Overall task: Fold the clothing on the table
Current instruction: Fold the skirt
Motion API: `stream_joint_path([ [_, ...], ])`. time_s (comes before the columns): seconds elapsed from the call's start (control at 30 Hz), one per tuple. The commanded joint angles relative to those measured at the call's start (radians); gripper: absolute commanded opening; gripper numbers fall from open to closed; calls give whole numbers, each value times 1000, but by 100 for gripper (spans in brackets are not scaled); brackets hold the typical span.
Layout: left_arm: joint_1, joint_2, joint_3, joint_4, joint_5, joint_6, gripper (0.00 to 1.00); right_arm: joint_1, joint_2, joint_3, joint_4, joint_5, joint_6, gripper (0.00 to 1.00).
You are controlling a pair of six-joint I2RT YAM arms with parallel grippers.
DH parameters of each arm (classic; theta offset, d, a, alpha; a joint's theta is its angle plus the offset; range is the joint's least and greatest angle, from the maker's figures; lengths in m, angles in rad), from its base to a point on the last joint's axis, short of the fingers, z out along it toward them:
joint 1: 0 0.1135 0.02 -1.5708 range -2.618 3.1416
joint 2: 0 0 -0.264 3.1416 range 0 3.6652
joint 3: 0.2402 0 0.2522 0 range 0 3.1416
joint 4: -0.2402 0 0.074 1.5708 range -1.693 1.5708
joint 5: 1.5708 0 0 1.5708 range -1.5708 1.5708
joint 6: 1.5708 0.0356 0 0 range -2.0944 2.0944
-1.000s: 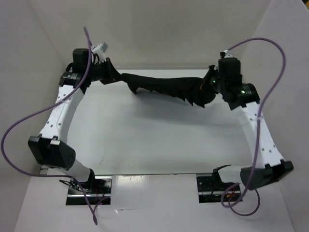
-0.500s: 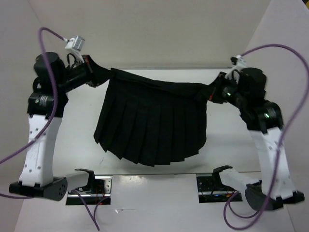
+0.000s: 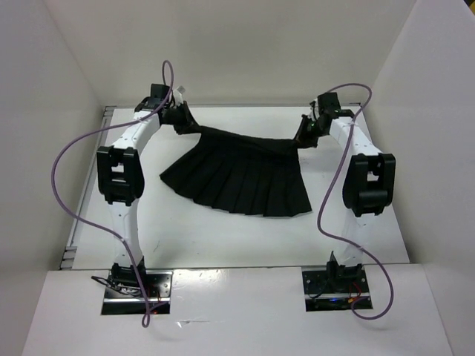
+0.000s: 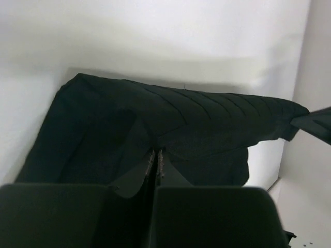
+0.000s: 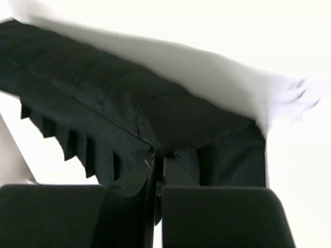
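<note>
Skirt (image 3: 237,178) fanned open on table (image 3: 223,237); left gripper (image 3: 182,121) and right gripper (image 3: 304,135) each pinched tight on a far corner; no fold yet made

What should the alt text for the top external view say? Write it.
A black pleated fabric skirt is stretched by its waistband between two robot arms, left gripper and right gripper each shut on a corner, its hem fanned over the flat white table.
</note>
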Motion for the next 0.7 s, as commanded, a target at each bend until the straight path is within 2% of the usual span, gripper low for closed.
stream_joint_path([
  [0.0, 5, -25, 110, 42, 51, -11, 0, -25, -61, 49, 107, -51, -32, 1],
  [0.13, 5, -157, -80, 139, 61, -11, 0, -25, -172, -63, 107, -62, -32, 1],
  [0.23, 5, -250, -233, 139, 61, 12, 0, 9, -278, -179, 78, -53, -32, 1],
  [0.43, 5, -404, -485, 128, 33, 33, 0, 150, -406, -382, 3, -12, -13, 1],
  [0.53, 5, -467, -543, 84, -5, 53, 0, 199, -429, -435, -54, 7, -12, 0],
  [0.63, 5, -502, -612, 33, -99, 76, 0, 238, -418, -477, -108, 62, -12, 0],
  [0.67, -7, -502, -629, 19, -169, 85, 0, 248, -403, -495, -120, 95, -2, 0],
])
